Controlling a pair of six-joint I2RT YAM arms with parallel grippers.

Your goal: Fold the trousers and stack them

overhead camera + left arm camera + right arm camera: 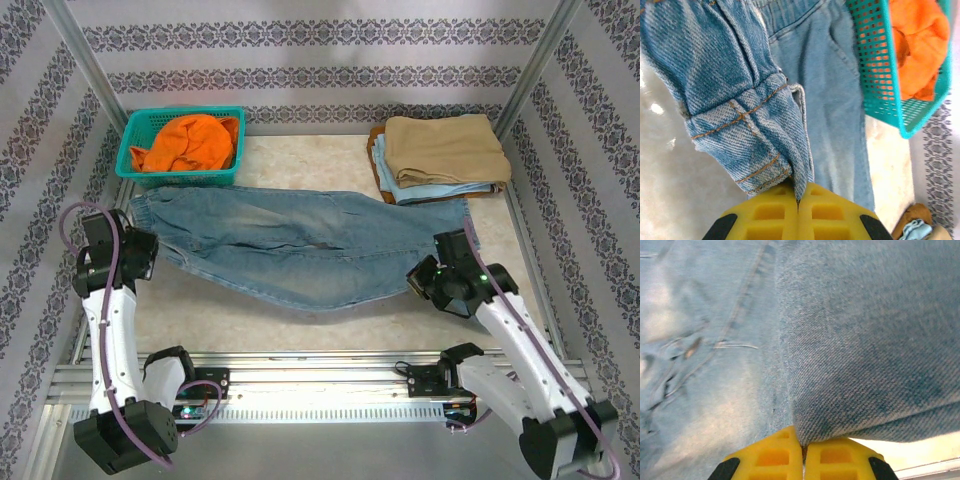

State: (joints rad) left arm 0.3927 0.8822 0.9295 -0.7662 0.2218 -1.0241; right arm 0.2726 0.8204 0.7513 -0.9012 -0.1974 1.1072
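The light-blue denim trousers [300,245] lie stretched left to right across the table, their near edge lifted at both ends. My left gripper [155,250] is at their left end. In the left wrist view it [799,200] is shut on a fold of the trousers [740,100] beside an orange-stitched hem. My right gripper [420,280] is at the right end's near edge. In the right wrist view it [802,442] is shut on a doubled edge of the trousers [865,340], with more faded denim lying flat beneath.
A teal basket [180,145] holding a bright orange garment [190,140] stands at the back left, just behind the trousers. A stack of folded clothes topped by tan khaki trousers [445,150] sits at the back right. Metal frame posts and patterned walls enclose the table.
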